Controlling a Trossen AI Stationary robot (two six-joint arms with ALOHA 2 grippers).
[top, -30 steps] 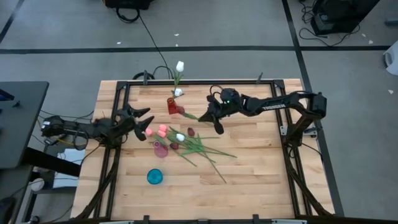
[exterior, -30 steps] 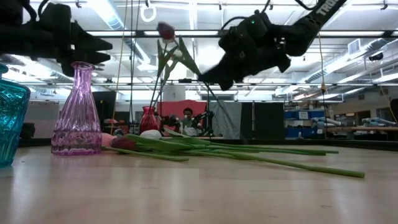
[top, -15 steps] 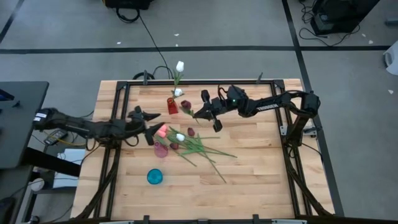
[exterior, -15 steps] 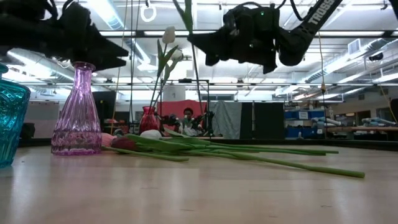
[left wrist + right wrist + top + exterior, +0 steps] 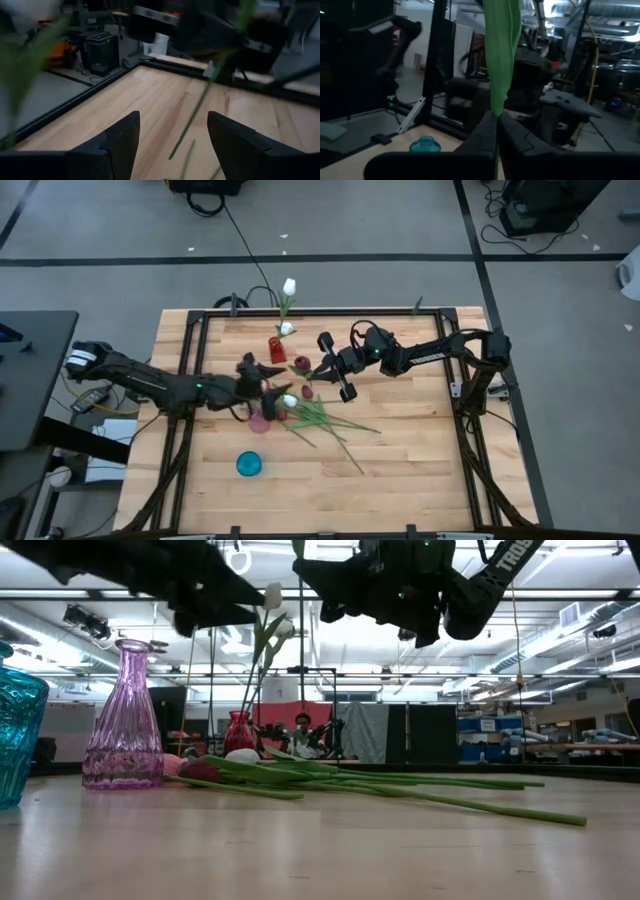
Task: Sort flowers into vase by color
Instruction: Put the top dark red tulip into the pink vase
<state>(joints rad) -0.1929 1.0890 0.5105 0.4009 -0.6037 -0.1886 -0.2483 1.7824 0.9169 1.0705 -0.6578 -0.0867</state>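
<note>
Nearest the front edge of the wooden table (image 5: 400, 470) stands the teal vase (image 5: 249, 464), short and ribbed, alone. Behind it the pink vase (image 5: 259, 420) is upright, with the loose flowers (image 5: 318, 416) lying just to its right: pink, white and maroon heads bunched by the vase, long green stems fanning away toward the right. In the low view this pile lies flat on the boards, stems (image 5: 430, 795) stretching right.

The left gripper (image 5: 269, 383) hangs over the heads of the pile, beside the pink vase; in its wrist view the 2 fingers (image 5: 120, 140) are spread wide with nothing between them, a blurred green stem passing ahead of them.

Farther back, the right gripper (image 5: 322, 367) is raised above the table, its fingers (image 5: 485, 132) pressed together on a single flower's green stem, the broad leaf (image 5: 501, 50) rising straight up from the pinch. The maroon head (image 5: 302, 363) sits just beside the red vase (image 5: 277, 349).

At the far edge, 1 white tulip (image 5: 289, 286) stands out past the table rim.

Part of white lettering shows on the right arm in the low view, too cropped to read.
</note>
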